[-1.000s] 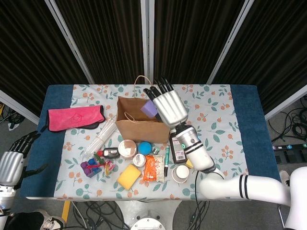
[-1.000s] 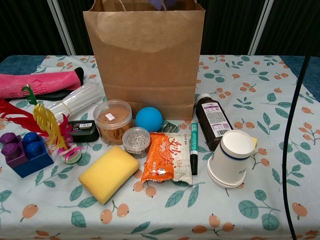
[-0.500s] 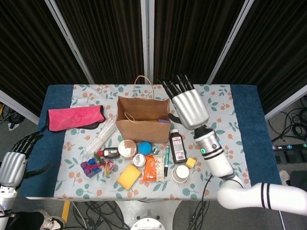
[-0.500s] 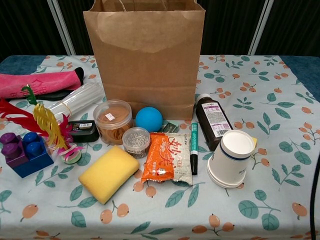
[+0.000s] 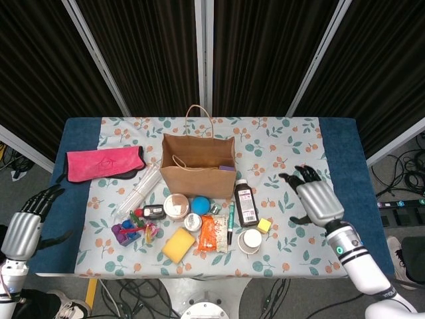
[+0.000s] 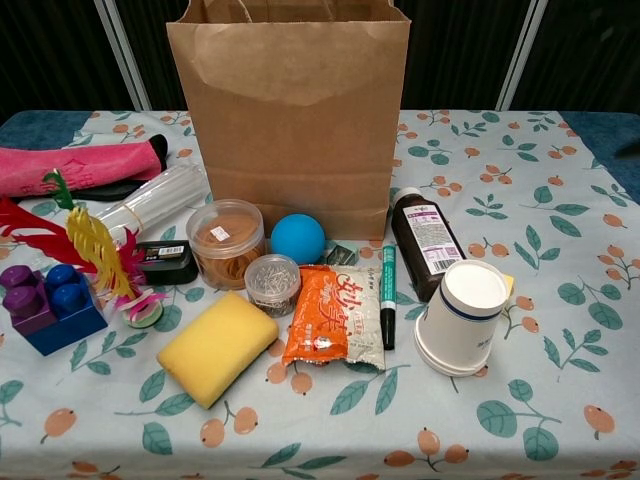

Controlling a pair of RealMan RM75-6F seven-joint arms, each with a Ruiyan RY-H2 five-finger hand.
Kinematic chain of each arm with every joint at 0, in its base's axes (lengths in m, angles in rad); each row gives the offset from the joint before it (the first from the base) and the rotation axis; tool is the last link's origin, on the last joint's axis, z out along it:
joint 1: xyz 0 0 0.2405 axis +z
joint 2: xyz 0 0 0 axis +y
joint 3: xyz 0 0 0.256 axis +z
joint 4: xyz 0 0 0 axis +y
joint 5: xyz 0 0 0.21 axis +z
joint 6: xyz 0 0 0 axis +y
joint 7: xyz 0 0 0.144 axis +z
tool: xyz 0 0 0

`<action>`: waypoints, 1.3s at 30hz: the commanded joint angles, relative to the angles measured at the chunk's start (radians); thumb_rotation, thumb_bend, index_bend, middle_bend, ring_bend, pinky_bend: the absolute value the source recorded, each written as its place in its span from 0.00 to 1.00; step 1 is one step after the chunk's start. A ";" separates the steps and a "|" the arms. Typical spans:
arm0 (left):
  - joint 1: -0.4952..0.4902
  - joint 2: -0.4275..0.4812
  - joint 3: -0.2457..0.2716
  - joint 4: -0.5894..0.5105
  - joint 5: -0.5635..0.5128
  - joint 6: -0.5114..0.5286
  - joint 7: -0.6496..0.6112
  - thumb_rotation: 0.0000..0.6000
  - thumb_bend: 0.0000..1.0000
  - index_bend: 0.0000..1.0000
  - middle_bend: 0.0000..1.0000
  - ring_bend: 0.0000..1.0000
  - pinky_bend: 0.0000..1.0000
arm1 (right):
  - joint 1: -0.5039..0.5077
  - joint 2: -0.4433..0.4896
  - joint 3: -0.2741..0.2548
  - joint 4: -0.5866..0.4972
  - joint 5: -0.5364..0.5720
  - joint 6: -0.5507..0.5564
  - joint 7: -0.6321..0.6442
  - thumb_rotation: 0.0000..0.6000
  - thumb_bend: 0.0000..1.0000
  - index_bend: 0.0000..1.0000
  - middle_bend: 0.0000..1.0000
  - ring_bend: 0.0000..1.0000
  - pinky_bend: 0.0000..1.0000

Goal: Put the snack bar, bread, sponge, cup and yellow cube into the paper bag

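Observation:
The brown paper bag [image 5: 198,174] [image 6: 288,110] stands upright at mid-table, and a purple item [image 5: 227,169] shows inside its right end. In front of it lie a yellow sponge [image 5: 178,244] [image 6: 217,346], an orange snack packet [image 5: 212,234] [image 6: 335,315], an upturned white cup [image 5: 250,240] [image 6: 461,317] and a small yellow cube [image 5: 264,225]. My right hand [image 5: 313,199] hovers over the table's right side, fingers apart, holding nothing. Low beyond the table's left edge, my left hand [image 5: 23,229] is also empty. No bread is visible.
A dark bottle [image 5: 246,203] and a green marker [image 5: 230,221] lie between the bag and the cup. A blue ball [image 5: 200,205], two round tubs [image 5: 176,206], purple blocks [image 5: 123,232], a bundle of clear tubes [image 5: 139,189] and a pink cloth [image 5: 103,163] fill the left half.
My right hand held the purple item above the bag, let it go inside, then drew back right and down to the table's right side. The left hand barely shifted.

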 commanded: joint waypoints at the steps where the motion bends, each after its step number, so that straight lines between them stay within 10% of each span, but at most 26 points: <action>1: 0.001 0.001 0.000 -0.001 -0.001 0.002 0.002 1.00 0.16 0.20 0.23 0.18 0.22 | -0.015 -0.067 -0.068 0.042 -0.044 -0.068 -0.011 1.00 0.00 0.14 0.24 0.05 0.00; 21: 0.012 -0.001 -0.009 0.029 -0.019 0.012 -0.029 1.00 0.16 0.20 0.23 0.18 0.22 | 0.047 -0.323 -0.107 0.103 0.001 -0.085 -0.159 1.00 0.00 0.15 0.25 0.05 0.00; 39: 0.016 -0.005 -0.014 0.051 -0.026 0.016 -0.052 1.00 0.16 0.20 0.23 0.18 0.22 | 0.072 -0.396 -0.125 0.112 0.060 -0.004 -0.266 1.00 0.03 0.37 0.38 0.21 0.00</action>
